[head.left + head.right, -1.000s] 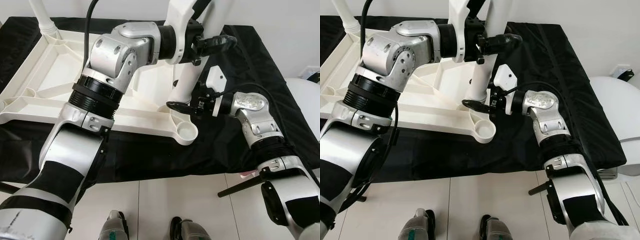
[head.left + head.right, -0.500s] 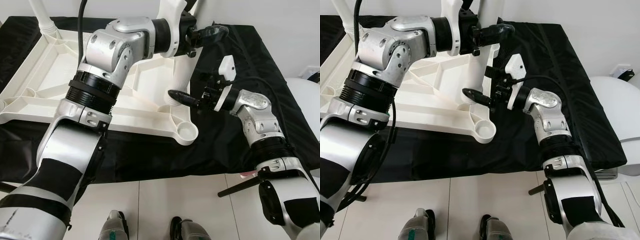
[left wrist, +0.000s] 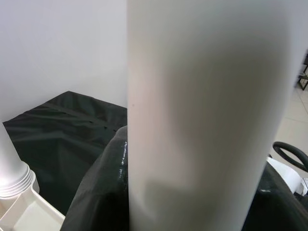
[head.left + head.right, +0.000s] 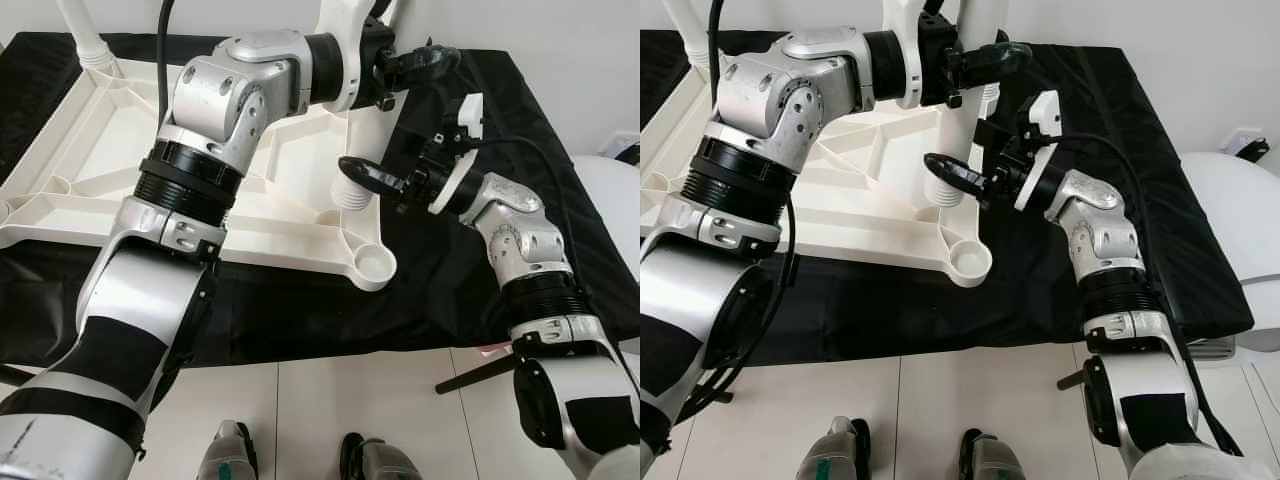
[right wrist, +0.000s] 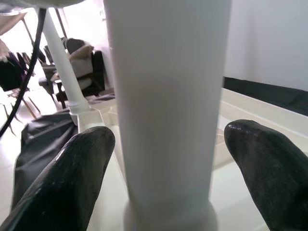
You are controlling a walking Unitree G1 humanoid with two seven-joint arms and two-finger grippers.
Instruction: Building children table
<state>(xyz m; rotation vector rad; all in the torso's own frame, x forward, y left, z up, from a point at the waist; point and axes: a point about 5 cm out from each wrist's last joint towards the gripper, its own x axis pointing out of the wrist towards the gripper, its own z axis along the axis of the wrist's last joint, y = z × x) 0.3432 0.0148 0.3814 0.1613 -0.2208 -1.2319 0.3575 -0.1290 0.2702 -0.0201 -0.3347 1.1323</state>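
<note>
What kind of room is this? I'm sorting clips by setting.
Probably a room in a home or office: pale tiled floor, plain white wall, chairs in the background. An upturned white tabletop lies on a black cloth.

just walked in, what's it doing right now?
Assembling a white kids' table, flipped upside down on a black cloth. The left gripper grips an upright white leg with its threaded end out of the corner socket. The right gripper is open around the leg lower down, fingers either side, not clamped.

One tabletop (image 4: 110,130); two table legs (image 4: 965,110) (image 4: 85,40).
</note>
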